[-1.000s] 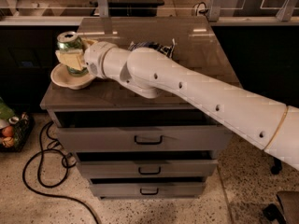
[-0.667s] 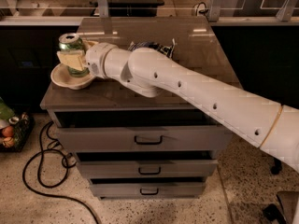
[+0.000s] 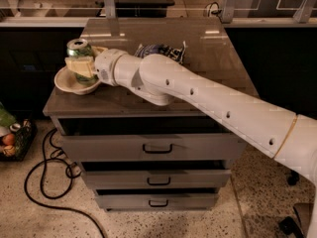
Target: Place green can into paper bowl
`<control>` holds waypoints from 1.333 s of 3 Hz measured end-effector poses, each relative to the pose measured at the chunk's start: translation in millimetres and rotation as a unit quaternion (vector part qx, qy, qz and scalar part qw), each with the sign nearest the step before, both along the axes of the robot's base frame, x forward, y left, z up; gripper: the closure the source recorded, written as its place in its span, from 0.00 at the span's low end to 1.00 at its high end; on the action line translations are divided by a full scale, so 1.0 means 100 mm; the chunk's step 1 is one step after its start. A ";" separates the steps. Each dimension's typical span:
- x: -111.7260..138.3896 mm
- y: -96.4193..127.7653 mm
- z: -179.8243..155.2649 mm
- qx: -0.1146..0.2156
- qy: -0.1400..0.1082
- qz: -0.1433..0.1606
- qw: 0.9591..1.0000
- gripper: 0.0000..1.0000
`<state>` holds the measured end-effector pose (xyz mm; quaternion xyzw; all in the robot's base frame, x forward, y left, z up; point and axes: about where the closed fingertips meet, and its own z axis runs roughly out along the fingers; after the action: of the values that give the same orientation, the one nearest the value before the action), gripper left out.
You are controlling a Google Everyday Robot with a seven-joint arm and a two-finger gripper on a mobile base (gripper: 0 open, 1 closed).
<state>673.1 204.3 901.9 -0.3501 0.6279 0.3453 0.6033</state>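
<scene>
Pinching the green can (image 3: pixel 78 48) at its middle, 2 pale fingers (image 3: pixel 74 65) are closed on it. The gripper (image 3: pixel 79 67) sits at the left edge of the cabinet top (image 3: pixel 208 58), holding the can upright with its base inside the paper bowl (image 3: pixel 63 85). Behind the white arm (image 3: pixel 208 100) lies a blue-and-white snack bag (image 3: pixel 163 50). Below are 3 drawers (image 3: pixel 153 147).

A lab or office workspace is showing: a three-drawer bench (image 3: pixel 158 148) is standing on speckled floor (image 3: pixel 257 192), a cable (image 3: pixel 26 180) trailing left of it, the end effector (image 3: pixel 79 66) clasping the green can (image 3: pixel 78 47) above its left edge.
</scene>
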 end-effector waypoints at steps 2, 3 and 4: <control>0.00 0.04 -0.07 0.004 0.007 0.007 1.000 0.82; -0.01 0.06 -0.07 0.004 0.007 0.009 1.000 0.59; -0.02 0.08 -0.07 0.004 0.007 0.010 1.000 0.35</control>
<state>671.5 212.0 895.0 -0.3517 0.6270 0.3564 0.5968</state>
